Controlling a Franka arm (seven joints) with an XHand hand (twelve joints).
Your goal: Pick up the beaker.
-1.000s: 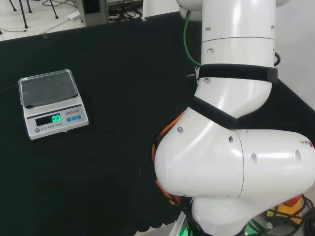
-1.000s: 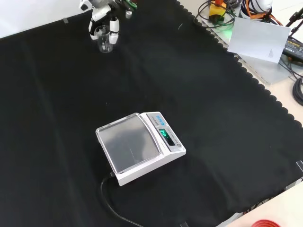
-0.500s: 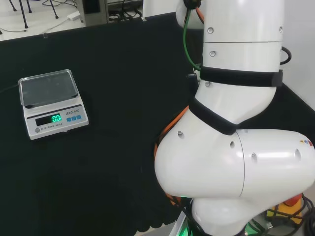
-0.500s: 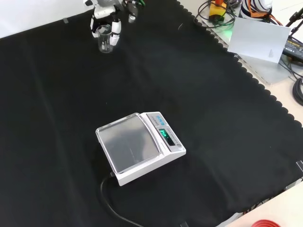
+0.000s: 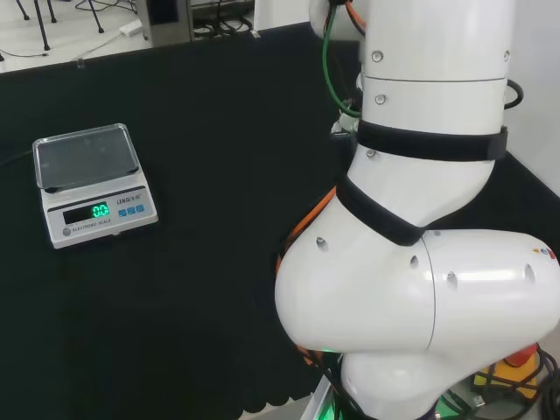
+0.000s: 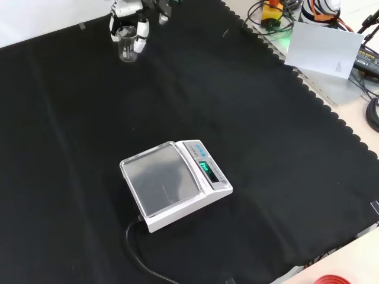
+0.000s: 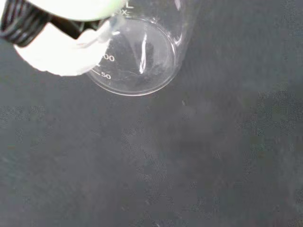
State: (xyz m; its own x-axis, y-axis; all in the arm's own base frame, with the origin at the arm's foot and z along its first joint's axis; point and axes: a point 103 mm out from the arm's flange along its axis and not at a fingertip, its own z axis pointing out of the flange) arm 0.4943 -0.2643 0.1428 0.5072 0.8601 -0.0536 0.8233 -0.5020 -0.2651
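Note:
The beaker [image 6: 126,49] is a small clear glass with printed marks, at the far left end of the black cloth in the front view. The hand [image 6: 129,13] comes down on it from the view's top, with white fingertips [image 6: 141,36] curled against both sides of the glass. In the wrist view the beaker [image 7: 137,59] looks empty, with its round base over the cloth, and a white finger pad [image 7: 59,52] lies against its wall. I cannot tell whether its base touches the cloth. In the head view the arm's white links [image 5: 420,262] stand in front of that spot.
A white digital scale [image 6: 174,184] with a lit display sits mid-cloth, its black cable [image 6: 139,248] running to the near edge; it also stands at the left in the head view, scale [image 5: 92,185]. A grey sheet [image 6: 323,50] and cables lie beyond the cloth's scalloped right edge.
In the front view the hand and the beaker have shifted a little to the left and upward together. In the head view the arm's upper link has shifted slightly to the right.

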